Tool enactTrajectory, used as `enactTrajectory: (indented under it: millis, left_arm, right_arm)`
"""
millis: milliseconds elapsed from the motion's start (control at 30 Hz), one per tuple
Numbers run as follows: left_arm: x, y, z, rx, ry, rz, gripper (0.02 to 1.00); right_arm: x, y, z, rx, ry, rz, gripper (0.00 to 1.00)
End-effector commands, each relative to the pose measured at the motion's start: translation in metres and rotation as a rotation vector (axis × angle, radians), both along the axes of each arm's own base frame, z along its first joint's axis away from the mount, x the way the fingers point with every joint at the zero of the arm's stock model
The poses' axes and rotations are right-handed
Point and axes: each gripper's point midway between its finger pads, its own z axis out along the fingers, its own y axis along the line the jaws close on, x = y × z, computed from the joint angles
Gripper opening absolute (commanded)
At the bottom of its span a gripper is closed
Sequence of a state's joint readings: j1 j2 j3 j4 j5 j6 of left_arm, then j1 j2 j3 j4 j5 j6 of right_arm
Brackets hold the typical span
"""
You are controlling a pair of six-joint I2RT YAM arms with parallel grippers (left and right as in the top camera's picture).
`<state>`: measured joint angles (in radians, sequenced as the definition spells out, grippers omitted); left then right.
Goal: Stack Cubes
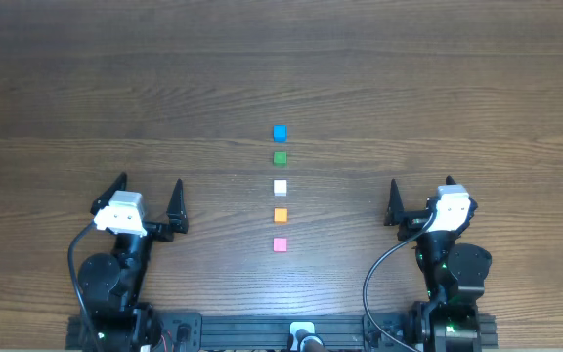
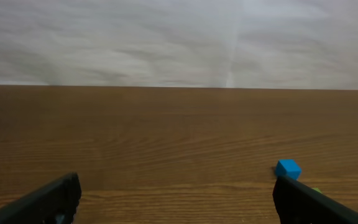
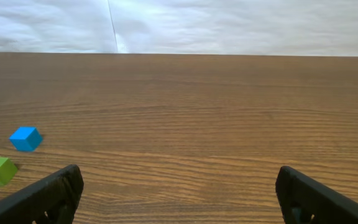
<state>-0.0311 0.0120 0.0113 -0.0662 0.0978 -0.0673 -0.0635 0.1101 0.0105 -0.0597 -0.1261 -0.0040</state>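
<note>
Cubes blue (image 1: 280, 132), green (image 1: 280, 157), white (image 1: 280, 187), orange (image 1: 281, 214), pink (image 1: 280, 243) lie in tight row on bench (image 1: 457, 78), left pincer (image 1: 147, 191) and right pincer (image 1: 420, 191) wide open, empty, flanking; likely risk: finger nudges neighbour on pickup.

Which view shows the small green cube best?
Top view: the small green cube sits whole, between the small blue cube and the small white cube. Right wrist view has it whole but low and oblique; left wrist view catches a sliver of it.
</note>
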Motion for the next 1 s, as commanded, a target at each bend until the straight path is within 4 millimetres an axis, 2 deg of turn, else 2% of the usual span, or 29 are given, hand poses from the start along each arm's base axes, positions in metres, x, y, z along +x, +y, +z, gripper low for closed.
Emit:
enactTrajectory:
  millis: [33, 300, 433, 1000]
  left_arm:
    - [0.000, 0.000, -0.002, 0.014, -0.001, -0.002, 1.000]
    - [0.000, 0.000, -0.002, 0.014, -0.001, -0.002, 1.000]
    - [0.001, 0.011, -0.003, 0.019, 0.005, 0.063, 1.000]
    - [0.001, 0.011, -0.003, 0.008, 0.007, 0.059, 1.000]
  right_arm:
    - [-0.001, 0.004, -0.001, -0.003, -0.001, 0.019, 0.991]
    - [-0.001, 0.004, -0.001, -0.003, -0.001, 0.019, 0.993]
    - [-0.001, 0.004, -0.001, -0.003, -0.001, 0.018, 0.993]
    - [-0.001, 0.004, -0.001, -0.003, -0.001, 0.019, 0.993]
